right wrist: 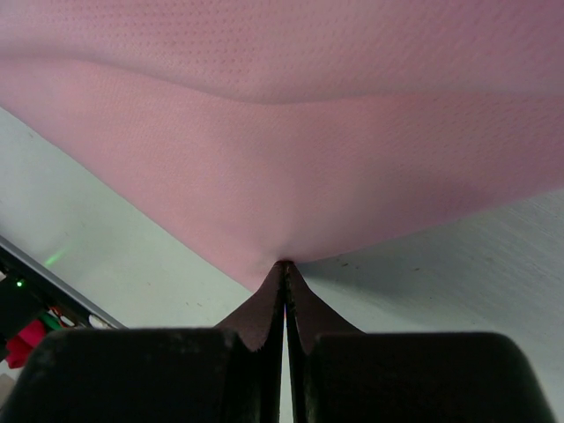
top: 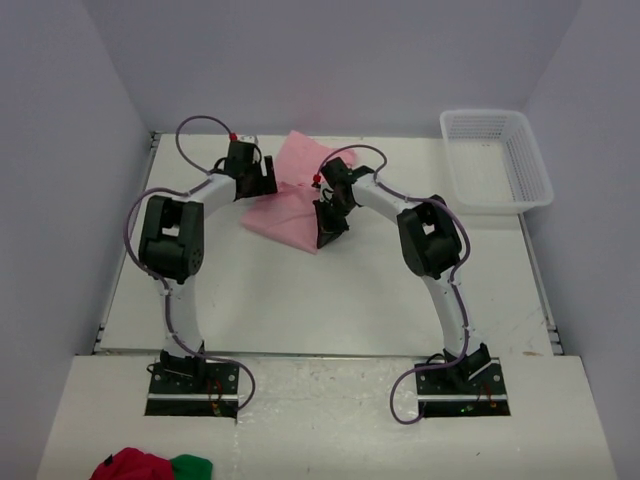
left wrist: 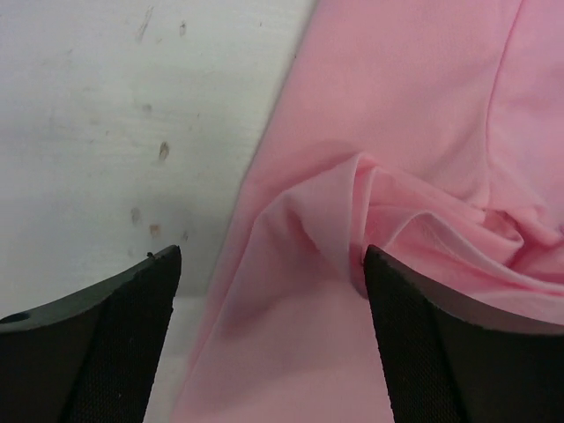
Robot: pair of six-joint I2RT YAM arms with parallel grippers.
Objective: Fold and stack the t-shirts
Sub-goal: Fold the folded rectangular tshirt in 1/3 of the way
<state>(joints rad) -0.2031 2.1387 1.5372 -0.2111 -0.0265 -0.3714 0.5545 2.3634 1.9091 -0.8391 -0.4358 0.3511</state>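
Top external view: the pink t-shirt (top: 290, 195) lies rumpled and partly doubled over at the far middle of the white desk (top: 300, 300), and both arms bend in over it. The left pincer (top: 255, 180) sits at the shirt's left edge, while the right pincer (top: 325, 235) is down at its near corner, where the cloth comes to a point. From the left wrist, that pincer stands wide open with nothing gripped. One of its black fingers (left wrist: 123, 344) is over bare, slightly scuffed desk just off the shirt's edge, and the other is over the pink cloth. A soft raised ridge of fabric bunches up between them, close against the right-hand finger. From the right wrist, the jaws are pressed fully together on a thin nip of the shirt's edge. The cloth spreads upward and outward from the fingertips (right wrist: 284, 269) in a taut sheet that casts a shadow on the desk below it. Well apart from the shirt, a white mesh basket (top: 500, 200) stands at the far right corner of the desk. A bundle of red and green cloth (top: 150, 466) lies on the near ledge, left of the arm bases.
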